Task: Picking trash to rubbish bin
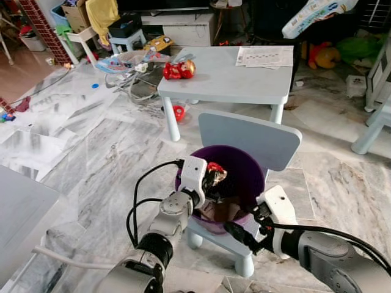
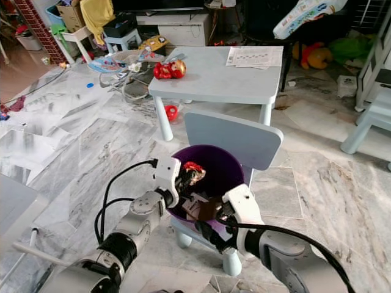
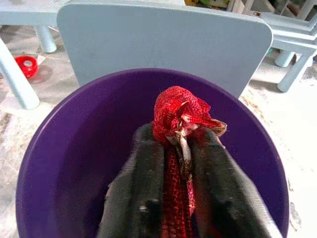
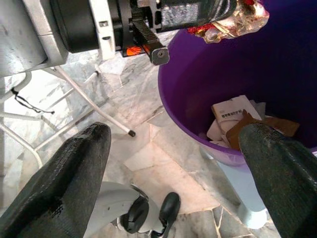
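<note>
A crumpled red net (image 3: 178,111) is pinched between the closed fingers of the left gripper (image 1: 214,178) and held directly above the open mouth of the purple bin (image 1: 247,165), just inside its left rim, so a straight drop is judged to be all that remains. The bin is seen standing on a small chair (image 1: 250,137), with paper scraps (image 4: 233,116) already at its bottom. The right gripper (image 1: 243,235) is held spread wide at the bin's near rim, empty.
</note>
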Available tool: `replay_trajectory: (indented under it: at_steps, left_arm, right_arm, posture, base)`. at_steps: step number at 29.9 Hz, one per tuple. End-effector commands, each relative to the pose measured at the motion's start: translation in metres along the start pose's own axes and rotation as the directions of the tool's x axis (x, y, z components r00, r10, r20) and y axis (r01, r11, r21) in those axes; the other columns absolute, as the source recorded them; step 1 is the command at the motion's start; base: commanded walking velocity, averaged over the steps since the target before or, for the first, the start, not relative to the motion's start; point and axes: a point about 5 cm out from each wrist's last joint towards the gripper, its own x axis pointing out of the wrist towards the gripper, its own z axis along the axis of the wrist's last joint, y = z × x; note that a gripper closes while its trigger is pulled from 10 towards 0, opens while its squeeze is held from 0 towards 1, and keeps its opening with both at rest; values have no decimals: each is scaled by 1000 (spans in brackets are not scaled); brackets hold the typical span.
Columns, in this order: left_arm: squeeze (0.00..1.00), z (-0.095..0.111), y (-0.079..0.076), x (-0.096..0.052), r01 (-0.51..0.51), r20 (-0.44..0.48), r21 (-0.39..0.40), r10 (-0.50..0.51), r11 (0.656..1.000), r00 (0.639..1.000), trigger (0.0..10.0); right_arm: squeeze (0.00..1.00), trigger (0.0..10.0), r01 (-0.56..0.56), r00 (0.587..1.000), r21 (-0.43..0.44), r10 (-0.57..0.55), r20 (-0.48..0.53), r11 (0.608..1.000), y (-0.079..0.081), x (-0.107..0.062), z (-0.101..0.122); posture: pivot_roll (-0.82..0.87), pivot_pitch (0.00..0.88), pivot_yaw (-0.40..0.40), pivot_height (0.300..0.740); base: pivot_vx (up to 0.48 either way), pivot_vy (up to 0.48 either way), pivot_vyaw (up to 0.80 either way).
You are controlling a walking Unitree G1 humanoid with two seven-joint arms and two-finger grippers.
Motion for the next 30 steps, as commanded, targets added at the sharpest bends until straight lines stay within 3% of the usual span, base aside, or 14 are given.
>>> replay_trajectory:
  at_steps: [1, 19, 23, 24, 25, 26, 28, 30]
  left_arm:
    - [1000, 4, 1, 2, -14, 11, 11, 14, 1000, 1000, 10000]
    - [1000, 7, -4, 6, -11, 39, -60, 14, 998, 999, 10000]
    - [1000, 20, 9, 6, -86, 88, -18, 87, 996, 992, 10000]
    - [831, 24, 13, 5, -101, 109, -2, 101, 995, 989, 10000]
    - [831, 27, 15, 5, -110, 123, 8, 109, 994, 986, 10000]
    - [0, 32, 20, 4, -124, 150, 14, 121, 992, 981, 10000]
    - [0, 38, 24, 3, -124, 189, -1, 122, 992, 974, 10000]
    - [75, 49, 28, 0, -114, 257, 3, 110, 993, 960, 10000]
  right_arm:
    - [1000, 10000, -7, 1000, -10, 7, 13, 1000, 4, -2, 4]
    - [1000, 10000, -1, 1000, -27, 1, 14, 1000, 4, 0, 9]
    - [1000, 10000, 38, 998, -35, -37, 52, 999, 1, 3, 14]
    - [1000, 10000, 53, 997, -38, -51, 65, 998, 0, 4, 15]
    - [1000, 10000, 63, 996, -41, -60, 73, 997, -1, 5, 17]
    - [1000, 10000, 81, 993, -62, -75, 87, 995, -3, 6, 19]
    - [1000, 10000, 101, 990, -87, -92, 103, 991, -5, 8, 23]
    - [1000, 10000, 133, 984, -91, -120, 134, 987, -9, 11, 29]
  posture:
    - [-228, 74, 170, 740]
    - [-258, 63, 179, 740]
    - [-245, 63, 171, 740]
    - [-238, 60, 166, 740]
    - [-238, 60, 166, 740]
    - [-226, 55, 161, 740]
    - [-216, 53, 156, 740]
    - [-207, 51, 151, 740]
  base:
    - [0, 0, 0]
    - [0, 0, 0]
    - [0, 0, 0]
    - [0, 0, 0]
    - [0, 0, 0]
    - [0, 0, 0]
    - [0, 0, 0]
    - [0, 0, 0]
